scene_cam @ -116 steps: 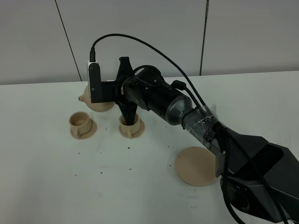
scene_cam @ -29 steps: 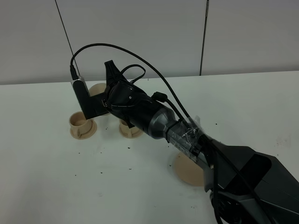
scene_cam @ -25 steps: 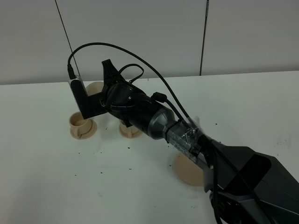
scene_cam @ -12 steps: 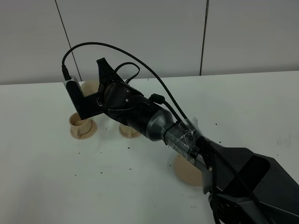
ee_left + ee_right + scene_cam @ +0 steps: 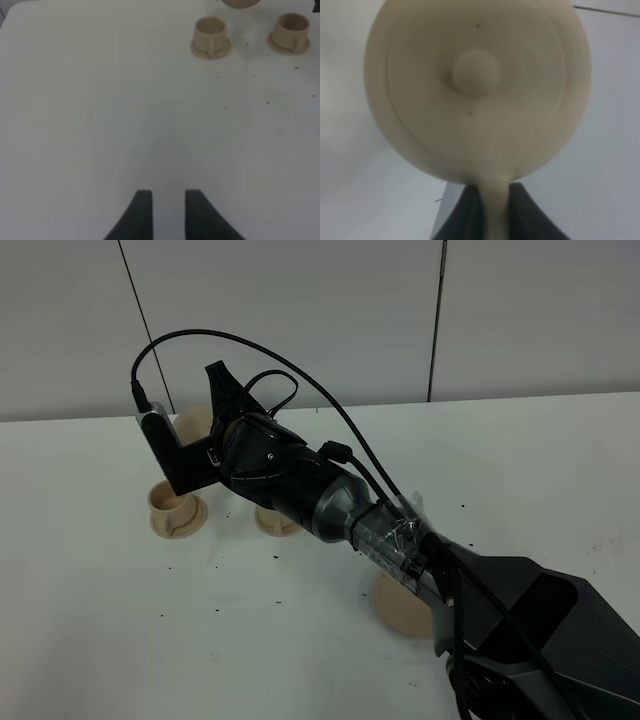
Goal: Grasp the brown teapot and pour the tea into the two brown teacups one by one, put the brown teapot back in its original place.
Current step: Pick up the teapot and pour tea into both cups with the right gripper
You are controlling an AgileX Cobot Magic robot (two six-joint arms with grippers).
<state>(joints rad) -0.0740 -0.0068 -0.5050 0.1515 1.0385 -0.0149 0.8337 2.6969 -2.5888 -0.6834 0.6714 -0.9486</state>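
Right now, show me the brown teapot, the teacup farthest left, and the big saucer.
brown teapot [image 5: 475,72]: right wrist view, on the lid knob.
leftmost teacup [image 5: 172,510]: exterior high view, on its front wall.
big saucer [image 5: 400,608]: exterior high view, on its bare top face.

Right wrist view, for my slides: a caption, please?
Right claw holds the brown teapot by its handle, lid facing the camera.

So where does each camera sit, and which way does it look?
Exterior high: up high, looking down on the table; shows the right arm over the teacups.
Left wrist: on the left arm, looking past the left gripper toward both teacups.
Right wrist: on the right arm, facing the teapot lid; right gripper clamps its handle.
Shared: exterior and left wrist both show the teacups.
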